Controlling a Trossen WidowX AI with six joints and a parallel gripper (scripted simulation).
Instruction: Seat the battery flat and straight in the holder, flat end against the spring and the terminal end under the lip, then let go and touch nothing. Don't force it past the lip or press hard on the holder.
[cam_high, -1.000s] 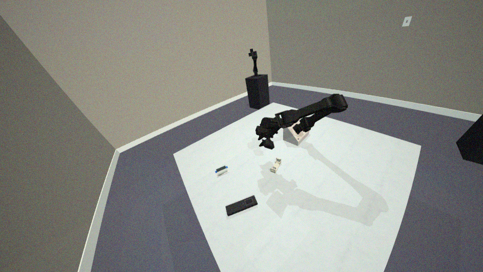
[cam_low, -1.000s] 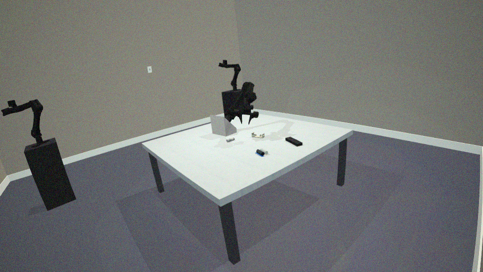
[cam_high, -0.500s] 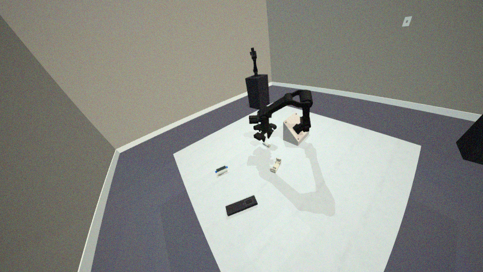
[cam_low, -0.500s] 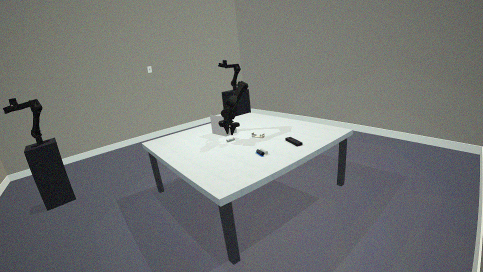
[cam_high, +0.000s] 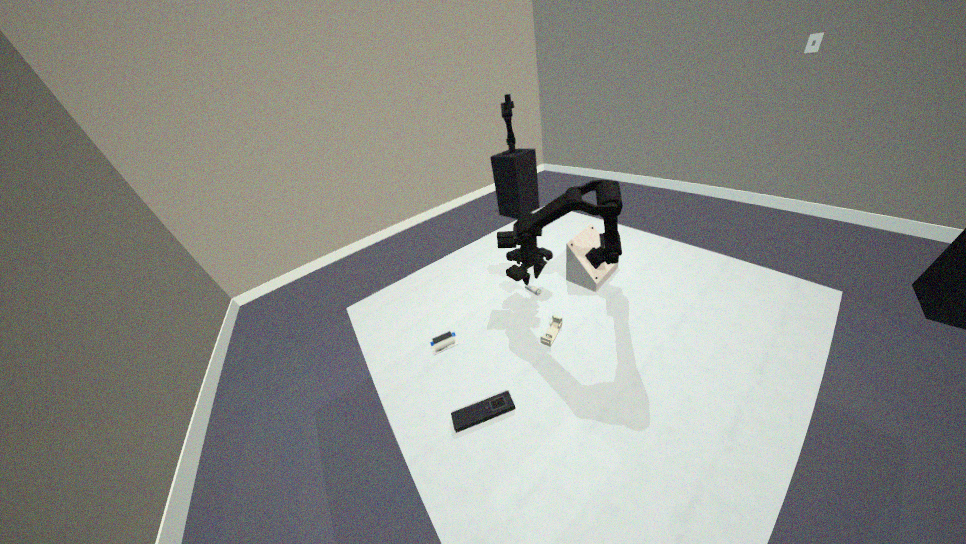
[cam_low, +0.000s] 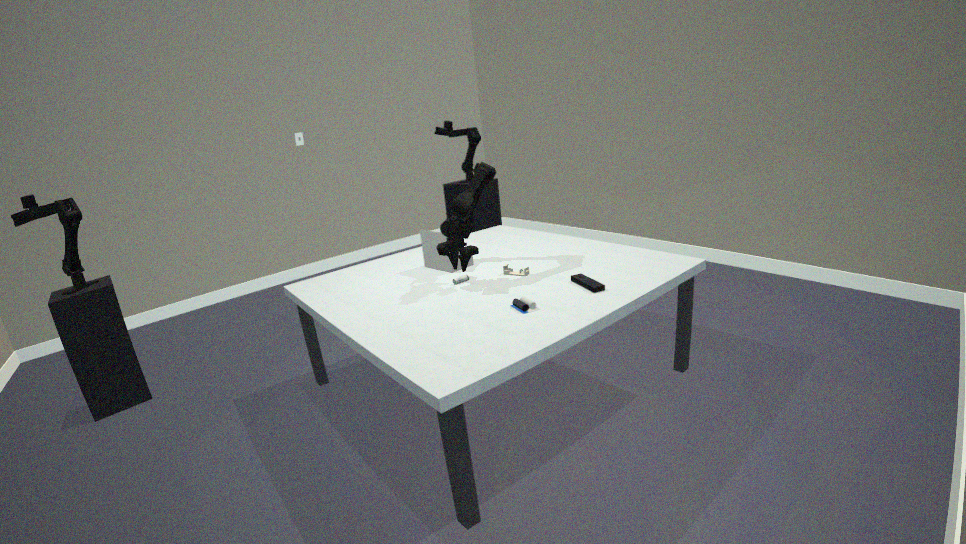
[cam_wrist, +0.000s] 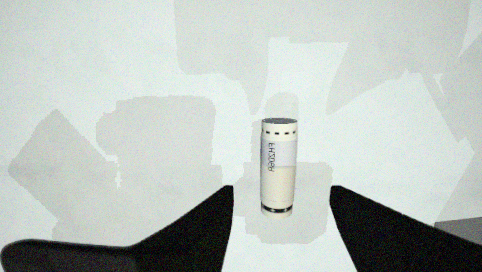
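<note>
The battery (cam_high: 534, 290) (cam_low: 461, 279) (cam_wrist: 278, 170) is a cream and pale grey cylinder with small lettering, lying on its side on the white table. My gripper (cam_high: 532, 279) (cam_low: 459, 268) (cam_wrist: 281, 193) is open and points down a little above the battery. In the wrist view the battery shows between the two fingertips, with a gap on each side. Nothing is held. The cream holder (cam_high: 550, 334) (cam_low: 516, 272) stands empty on the table, apart from the battery and the gripper. It is outside the wrist view. Its spring and lip are too small to tell apart.
A wedge-shaped block (cam_high: 582, 268) (cam_low: 432, 251) (cam_wrist: 462, 231) stands close to the arm. A black oblong box (cam_high: 476, 413) (cam_low: 587, 283) and a small piece with black and white cylinders and blue ends (cam_high: 443, 339) (cam_low: 519, 305) lie on the table (cam_high: 709, 418) (cam_low: 405, 337).
</note>
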